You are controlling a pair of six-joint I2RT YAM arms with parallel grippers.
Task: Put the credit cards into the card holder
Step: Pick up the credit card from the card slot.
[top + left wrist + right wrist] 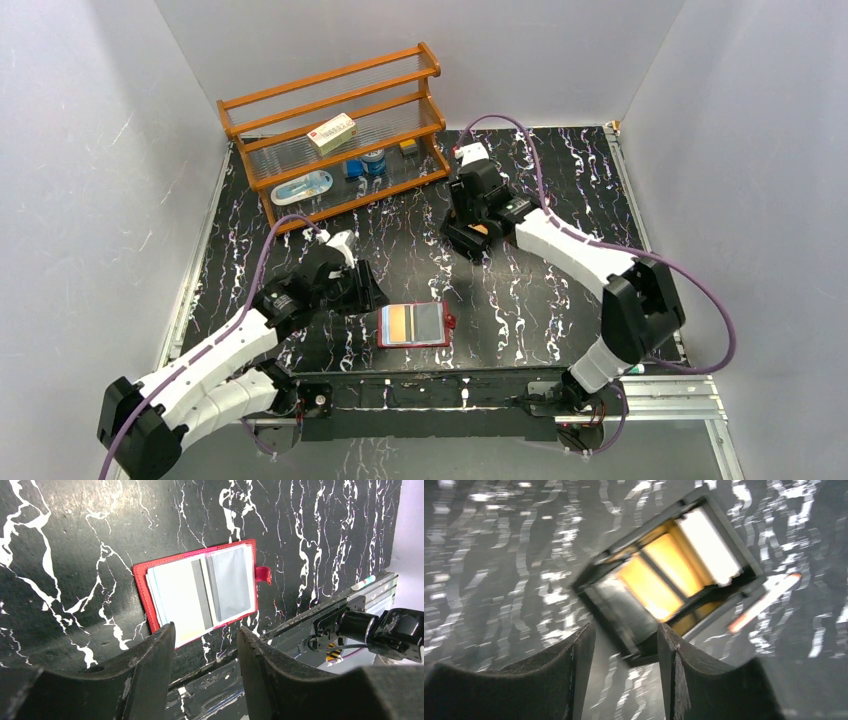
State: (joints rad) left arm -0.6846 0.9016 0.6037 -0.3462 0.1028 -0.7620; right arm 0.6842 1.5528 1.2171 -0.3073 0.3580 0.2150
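My right gripper [625,630], jaws parted and empty, hung just over the black tray [616,607] where the credit cards [654,587] lay slantwise, while the open red card holder [413,325] lay on the desk [520,300] beside my left gripper [206,629], likewise parted and empty.

Tabletop [540,320]: black marble-pattern, white veining, evenly lit.
Walls [90,150]: plain pale grey panels at left, far and right edges.
Rack [335,125]: orange-brown wood, three tiers, clear shelves, far-left corner, askew.
Rails [670,388]: aluminium, along tabletop edges.
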